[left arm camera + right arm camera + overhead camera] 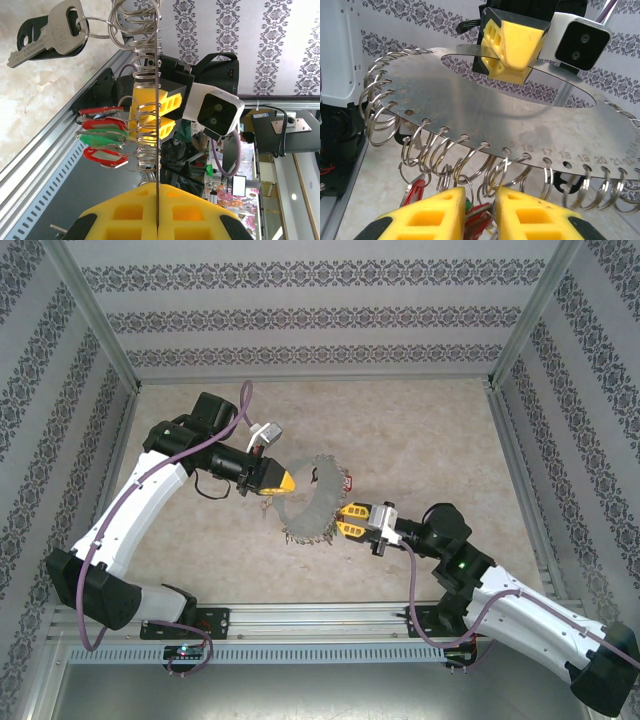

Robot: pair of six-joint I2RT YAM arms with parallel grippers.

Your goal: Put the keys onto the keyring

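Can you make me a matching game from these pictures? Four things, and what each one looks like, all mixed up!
Things:
A. left gripper
B. keyring
C. plastic tags
D. silver key

Descriptions:
1. red and green
2. shiny, with something black behind it
3. flat grey metal, with wire rings all round its rim
4. shut on the keyring's thin edge

Pairs: A-4, B-3, C-1, D-2.
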